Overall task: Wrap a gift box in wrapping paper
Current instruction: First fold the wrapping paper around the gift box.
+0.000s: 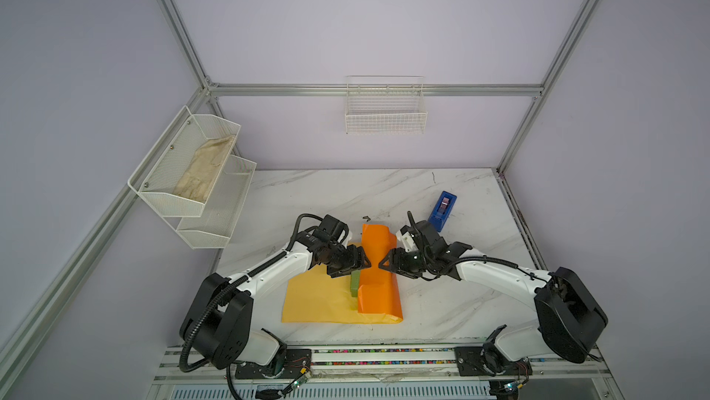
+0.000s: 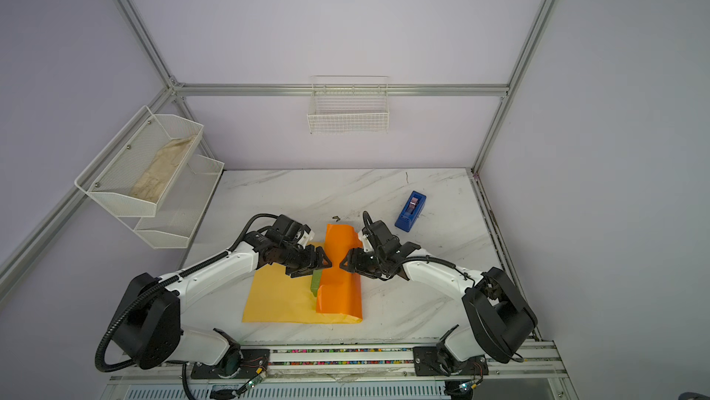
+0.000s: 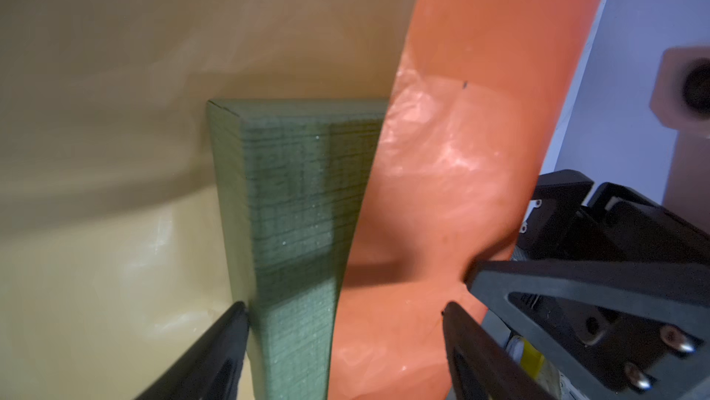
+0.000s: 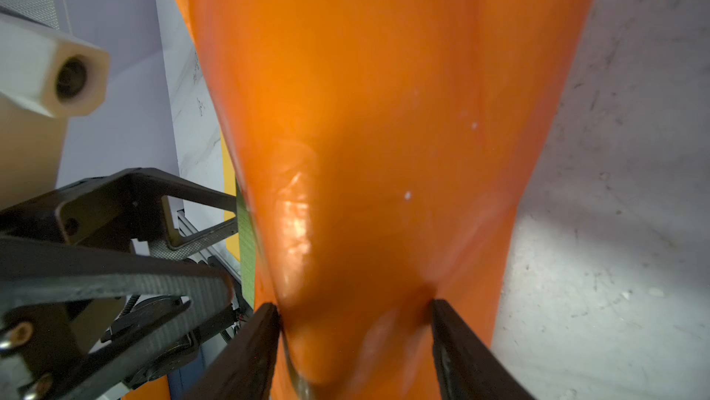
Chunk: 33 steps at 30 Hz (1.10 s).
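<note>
The wrapping paper lies yellow side up on the table, and its right part is folded leftward as a glossy orange flap over the gift box. Only an olive-green strip of the box shows in both top views. My left gripper is open astride the box, with one finger beside its bare side and the other at the orange flap. My right gripper faces it from the right, its fingers pressed into the draped paper. The two meet at the flap's middle.
A blue tape dispenser stands behind the right arm on the marble table. A wire basket hangs on the back wall. White mesh shelves on the left wall hold a beige cloth.
</note>
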Available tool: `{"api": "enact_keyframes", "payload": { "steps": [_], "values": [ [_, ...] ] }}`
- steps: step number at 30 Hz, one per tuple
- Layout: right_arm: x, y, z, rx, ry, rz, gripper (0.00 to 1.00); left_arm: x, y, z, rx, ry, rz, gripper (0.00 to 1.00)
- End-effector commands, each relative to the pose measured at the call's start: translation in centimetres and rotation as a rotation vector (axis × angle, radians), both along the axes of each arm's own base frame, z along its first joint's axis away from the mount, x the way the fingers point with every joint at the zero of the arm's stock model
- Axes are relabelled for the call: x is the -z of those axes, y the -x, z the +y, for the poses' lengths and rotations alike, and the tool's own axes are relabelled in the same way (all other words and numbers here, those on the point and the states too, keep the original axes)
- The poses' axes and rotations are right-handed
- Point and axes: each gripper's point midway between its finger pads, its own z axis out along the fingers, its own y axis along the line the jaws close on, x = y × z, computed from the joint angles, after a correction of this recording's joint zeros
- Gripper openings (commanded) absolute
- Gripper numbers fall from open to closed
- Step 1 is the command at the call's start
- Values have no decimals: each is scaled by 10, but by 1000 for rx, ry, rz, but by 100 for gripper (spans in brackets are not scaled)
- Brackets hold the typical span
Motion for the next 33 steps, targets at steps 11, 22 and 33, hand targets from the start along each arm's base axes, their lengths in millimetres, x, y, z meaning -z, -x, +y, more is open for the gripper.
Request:
{"api": "enact_keyframes", "payload": {
  "steps": [11,22,33],
  "values": [
    [-13,-4,0,-15,56,-41,65,37,18,22,14,-158,83,58],
    [-23,-4,10,-36,-21,-52,56,30,16,10,29,-90,85,42],
    [10,3,11,-47,-5,12,50,12,8,3,15,-31,34,56]
  ]
}}
